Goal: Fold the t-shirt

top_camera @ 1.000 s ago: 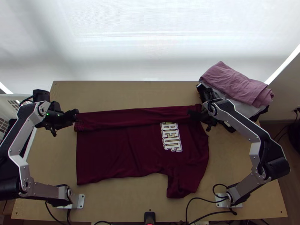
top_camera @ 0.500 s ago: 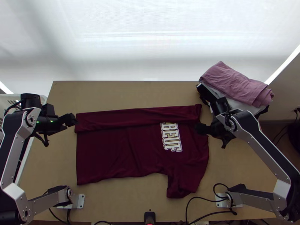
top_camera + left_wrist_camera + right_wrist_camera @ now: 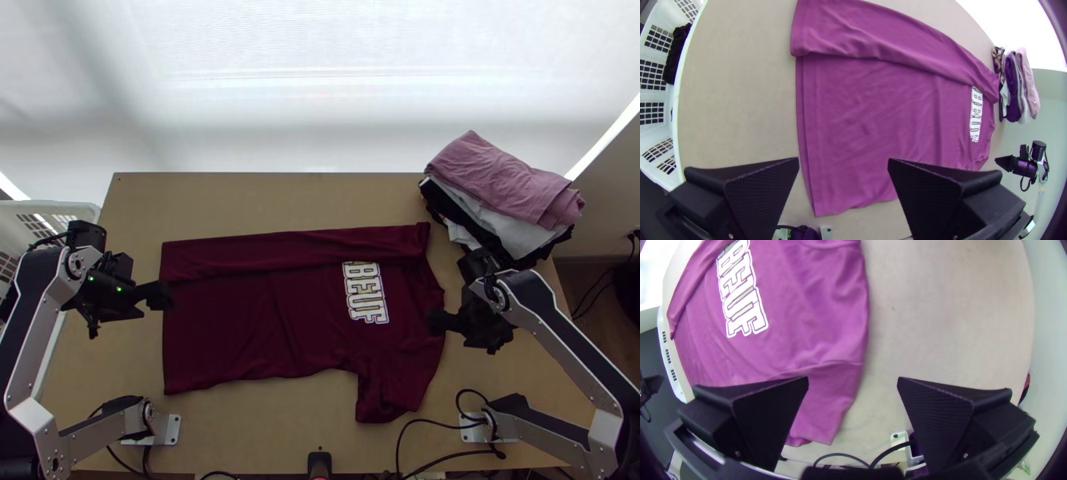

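Observation:
The dark red t-shirt [image 3: 264, 320] lies flat on the table, its far side folded over toward the middle in a long strip [image 3: 296, 246]; the near sleeve [image 3: 384, 396] sticks out toward the table's near edge. My left gripper [image 3: 160, 296] is above the shirt's left hem; in the left wrist view the left gripper [image 3: 843, 162] is open, nothing between its fingers. Over the shirt's right side, near the collar, is my right gripper [image 3: 438, 322]; in the right wrist view the right gripper [image 3: 853, 380] is open and holds nothing. The shirt's print [image 3: 741, 293] is partly covered by the folded strip.
A pile of folded clothes [image 3: 508, 180], pink on top, sits at the table's back right corner. At the left edge stands a white basket [image 3: 679, 102] with dark cloth inside. Cables [image 3: 432, 424] run along the near edge beside the right arm's base.
Both grippers have moved from the folded strip down the picture toward the near side, the right one also somewhat rightward. The shirt's folded strip has stayed in place.

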